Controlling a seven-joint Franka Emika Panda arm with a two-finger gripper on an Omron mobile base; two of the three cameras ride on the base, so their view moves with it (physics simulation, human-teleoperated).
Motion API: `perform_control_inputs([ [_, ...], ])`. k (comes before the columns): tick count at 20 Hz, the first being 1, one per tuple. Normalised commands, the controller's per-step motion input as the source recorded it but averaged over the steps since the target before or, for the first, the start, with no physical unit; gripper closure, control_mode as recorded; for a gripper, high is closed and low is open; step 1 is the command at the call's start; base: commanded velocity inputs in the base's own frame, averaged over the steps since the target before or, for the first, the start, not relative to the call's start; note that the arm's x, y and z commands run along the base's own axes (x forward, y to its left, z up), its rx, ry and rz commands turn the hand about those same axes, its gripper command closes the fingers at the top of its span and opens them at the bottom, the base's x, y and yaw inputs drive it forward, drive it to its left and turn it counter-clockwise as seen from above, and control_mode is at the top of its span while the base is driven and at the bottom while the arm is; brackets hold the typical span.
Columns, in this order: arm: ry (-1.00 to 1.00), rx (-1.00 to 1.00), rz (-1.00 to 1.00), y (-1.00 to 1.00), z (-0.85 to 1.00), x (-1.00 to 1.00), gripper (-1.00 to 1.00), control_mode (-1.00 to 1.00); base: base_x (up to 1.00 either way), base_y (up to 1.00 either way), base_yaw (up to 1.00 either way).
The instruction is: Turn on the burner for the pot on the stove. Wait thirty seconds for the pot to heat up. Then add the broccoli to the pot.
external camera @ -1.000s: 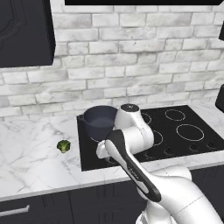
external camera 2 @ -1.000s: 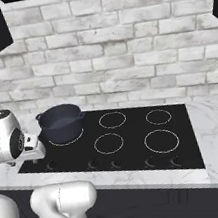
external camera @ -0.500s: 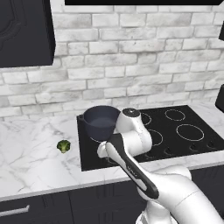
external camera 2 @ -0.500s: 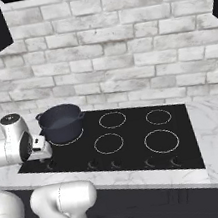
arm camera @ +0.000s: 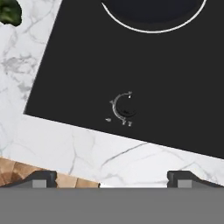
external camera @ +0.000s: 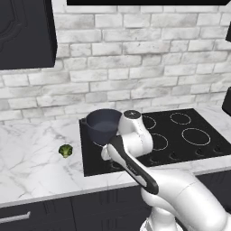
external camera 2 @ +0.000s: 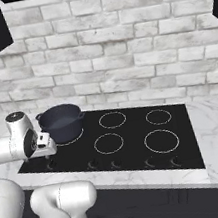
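Wide open and holding nothing, my claw hangs over the front left corner of the stove, above a small black knob whose markings are too fine to read. That knob shows in the right base view, just below my claw, and the burner and the broccoli are cut off at the hand view's upper edge. Nothing is visible inside the pot, which stands on the stove's rear left ring, with the broccoli on the marble counter well to its left.

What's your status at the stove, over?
Gripper open, empty, above the front-left knob. Pot on its burner, ring white. Broccoli on the counter left of the stove. Nothing blocking.
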Motion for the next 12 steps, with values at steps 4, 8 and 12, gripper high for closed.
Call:
perform_control_inputs([
  [4, -0.04, -0.04, 0.00, -0.03, -0.21, 0.04, -1.00, -1.00, 0.00, 0.00, 0.00],
  [8, -0.04, 0.00, 0.00, 0.00, -0.42, 0.00, -1.00, -1.00, 0.00, 0.00, 0.00],
  [12, 0.00, 0.00, 0.00, 0.00, -0.32, 0.12, -1.00, -1.00, 0.00, 0.00, 0.00],
])
